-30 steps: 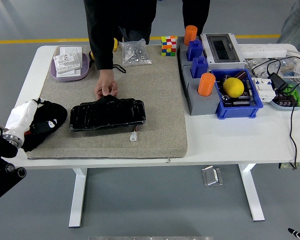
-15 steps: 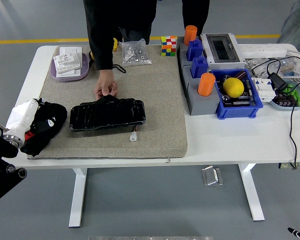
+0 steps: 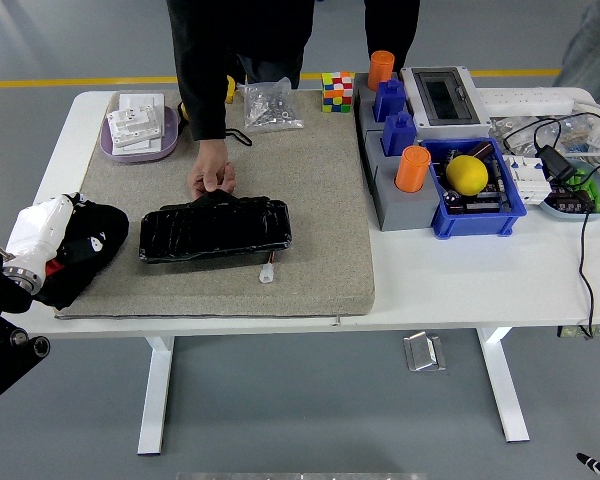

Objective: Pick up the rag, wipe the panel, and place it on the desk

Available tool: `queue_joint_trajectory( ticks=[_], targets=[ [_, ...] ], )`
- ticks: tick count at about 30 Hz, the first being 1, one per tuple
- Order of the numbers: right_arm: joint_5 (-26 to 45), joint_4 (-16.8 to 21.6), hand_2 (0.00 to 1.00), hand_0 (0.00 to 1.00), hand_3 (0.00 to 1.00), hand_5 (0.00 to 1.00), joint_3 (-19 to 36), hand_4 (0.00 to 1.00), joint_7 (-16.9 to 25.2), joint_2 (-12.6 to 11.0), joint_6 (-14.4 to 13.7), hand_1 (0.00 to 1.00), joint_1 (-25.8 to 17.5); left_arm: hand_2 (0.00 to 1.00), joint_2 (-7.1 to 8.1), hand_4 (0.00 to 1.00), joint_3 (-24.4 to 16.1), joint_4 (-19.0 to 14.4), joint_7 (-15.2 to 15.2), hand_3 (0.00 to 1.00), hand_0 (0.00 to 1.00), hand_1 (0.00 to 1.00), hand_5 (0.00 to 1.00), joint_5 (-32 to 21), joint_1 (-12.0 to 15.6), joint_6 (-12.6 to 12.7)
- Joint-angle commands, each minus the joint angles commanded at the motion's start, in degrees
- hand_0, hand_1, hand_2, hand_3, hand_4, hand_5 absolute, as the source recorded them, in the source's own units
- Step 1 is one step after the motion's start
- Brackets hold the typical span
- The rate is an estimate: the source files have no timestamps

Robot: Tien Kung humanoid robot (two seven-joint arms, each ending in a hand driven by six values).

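The black glossy panel (image 3: 215, 231) lies flat on the grey felt mat (image 3: 310, 190). A person's hand (image 3: 212, 178) presses on its far edge. The black rag (image 3: 84, 250) sits bunched at the mat's left edge. My left hand (image 3: 42, 228), white-covered, lies against the rag's left side with fingers wrapped into the cloth. The black left arm (image 3: 2, 330) hangs below the table's near left corner. Only a dark tip of the right arm (image 3: 598, 466) shows at the bottom right corner.
A purple dish (image 3: 140, 130) with white cards, a bag of screws (image 3: 268, 106) and a colour cube (image 3: 337, 90) stand along the back. Blue bins (image 3: 475, 190) with orange cylinders, a yellow ball (image 3: 467, 174), a grey box (image 3: 440, 98) and cables (image 3: 565, 150) fill the right side.
My left hand has barely moved, and the rag lies about where it was. The person's hand and the panel have stayed put.
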Motion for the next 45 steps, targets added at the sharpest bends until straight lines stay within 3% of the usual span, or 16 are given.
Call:
queue_joint_trajectory(
  ticks=[12,15,20,25,33,45],
  targets=[
    [0.0,0.0,0.71,0.771,0.631,0.554,0.2,0.998,0.0,0.0,0.0,0.617,0.2,0.529,1.0,0.239,-0.6,-1.2,-1.0,0.475,0.249,0.126,0.002,0.5,-0.8,-0.2],
    [0.0,0.0,0.71,0.771,0.631,0.554,0.3,0.998,0.0,-0.1,-0.1,0.617,0.3,0.529,1.62,0.239,-1.0,-2.7,0.1,0.475,0.249,0.126,0.002,1.6,-0.8,-0.7],
    [-0.1,-0.1,0.71,0.771,0.631,0.555,0.3,0.998,0.0,-0.2,0.0,0.617,0.2,0.524,2.25,0.237,-2.3,-7.8,3.1,0.472,0.247,0.118,0.002,4.8,-0.6,-1.4],
    [-0.1,-0.1,0.71,0.771,0.631,0.555,0.2,0.998,0.2,-0.1,-0.1,0.616,0.3,0.526,1.63,0.231,-2.7,-10.8,5.4,0.472,0.242,0.118,0.002,6.8,-0.8,-1.9],
    [-0.1,-0.1,0.71,0.771,0.63,0.556,0.1,0.998,0.2,-0.2,0.0,0.616,0.1,0.528,0.69,0.209,-0.9,-9.5,5.8,0.471,0.242,0.116,0.002,6.3,-1.3,-1.7],
    [-0.4,-0.1,0.71,0.771,0.63,0.558,0.6,0.998,0.3,-0.5,0.0,0.616,0.1,0.528,-0.89,0.192,0.7,-10.2,6.6,0.468,0.237,0.109,0.002,7.1,-2.1,-0.8]
  ],
)
